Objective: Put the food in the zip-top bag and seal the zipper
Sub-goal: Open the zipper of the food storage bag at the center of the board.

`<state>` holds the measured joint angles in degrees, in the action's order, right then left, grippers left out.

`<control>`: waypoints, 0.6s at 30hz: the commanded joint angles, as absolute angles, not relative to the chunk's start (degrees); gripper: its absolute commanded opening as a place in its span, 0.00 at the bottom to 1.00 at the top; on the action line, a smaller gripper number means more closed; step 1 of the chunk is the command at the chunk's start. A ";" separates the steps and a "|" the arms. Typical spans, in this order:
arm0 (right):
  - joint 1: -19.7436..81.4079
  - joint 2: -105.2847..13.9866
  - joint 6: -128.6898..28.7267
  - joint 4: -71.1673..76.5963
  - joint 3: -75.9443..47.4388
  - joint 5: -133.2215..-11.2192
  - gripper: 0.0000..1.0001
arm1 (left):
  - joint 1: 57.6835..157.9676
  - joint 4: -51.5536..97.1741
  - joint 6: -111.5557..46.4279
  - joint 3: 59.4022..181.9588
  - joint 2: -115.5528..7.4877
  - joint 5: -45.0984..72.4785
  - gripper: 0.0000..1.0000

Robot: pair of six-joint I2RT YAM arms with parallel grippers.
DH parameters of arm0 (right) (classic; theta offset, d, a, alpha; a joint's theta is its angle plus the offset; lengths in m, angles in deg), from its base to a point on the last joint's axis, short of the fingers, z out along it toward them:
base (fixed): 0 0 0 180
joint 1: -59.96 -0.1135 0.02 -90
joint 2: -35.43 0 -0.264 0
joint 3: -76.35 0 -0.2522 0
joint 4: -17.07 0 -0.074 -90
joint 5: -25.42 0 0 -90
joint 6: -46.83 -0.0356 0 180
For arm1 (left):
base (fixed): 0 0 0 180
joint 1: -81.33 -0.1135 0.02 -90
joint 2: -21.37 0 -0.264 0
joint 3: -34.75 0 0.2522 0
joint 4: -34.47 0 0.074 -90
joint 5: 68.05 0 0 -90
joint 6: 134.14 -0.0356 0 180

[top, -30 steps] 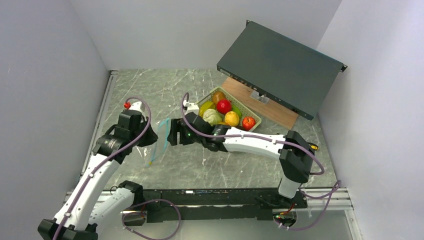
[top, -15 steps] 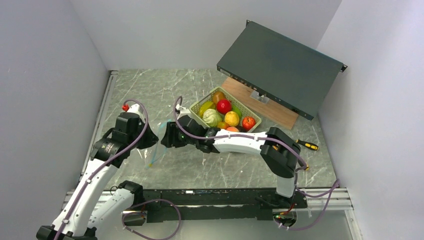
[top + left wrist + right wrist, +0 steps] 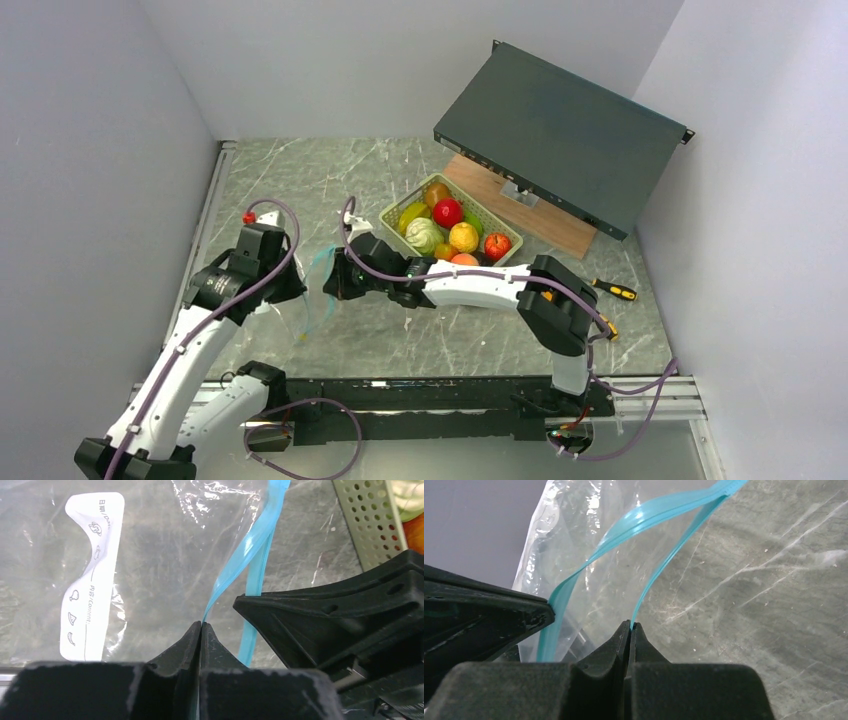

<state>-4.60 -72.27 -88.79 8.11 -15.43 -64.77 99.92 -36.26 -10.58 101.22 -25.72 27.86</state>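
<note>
Left claw [image 3: 200, 625], right claw [image 3: 630, 625] each pinch a zipper [image 3: 255, 542] lip, bag [image 3: 165, 555] agape; food [image 3: 448, 212] sits in basket [image 3: 405, 197], nothing bagged.

even, soft white light from overhead; only faint shadows on the table [image 3: 300, 170]. small glare spots glint on the zip-top bag [image 3: 165, 555] (both wrist views). left gripper [image 3: 201, 625] and right gripper [image 3: 630, 625], close to their lenses, look soft and grainy.

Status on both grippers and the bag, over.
Left gripper shut on one zipper lip, right gripper on the other. Bag mouth parted, food in basket. Nothing blocking.
</note>
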 commanded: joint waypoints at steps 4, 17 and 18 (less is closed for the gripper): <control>-6.26 -69.45 -86.98 3.65 -7.94 -61.30 0.00 | 100.03 -36.60 -13.19 104.07 -24.76 27.80 0.27; -8.49 -70.91 -84.21 -2.76 -2.03 -58.27 0.00 | 100.05 -38.62 -16.85 108.73 -23.41 31.43 0.39; -8.57 -70.97 -83.88 -3.30 -1.68 -58.03 0.00 | 100.05 -38.74 -17.32 109.23 -23.26 32.22 0.38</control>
<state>-7.90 -72.25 -85.84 -1.49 -5.36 -60.26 99.92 -37.92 -14.84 105.35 -24.65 28.80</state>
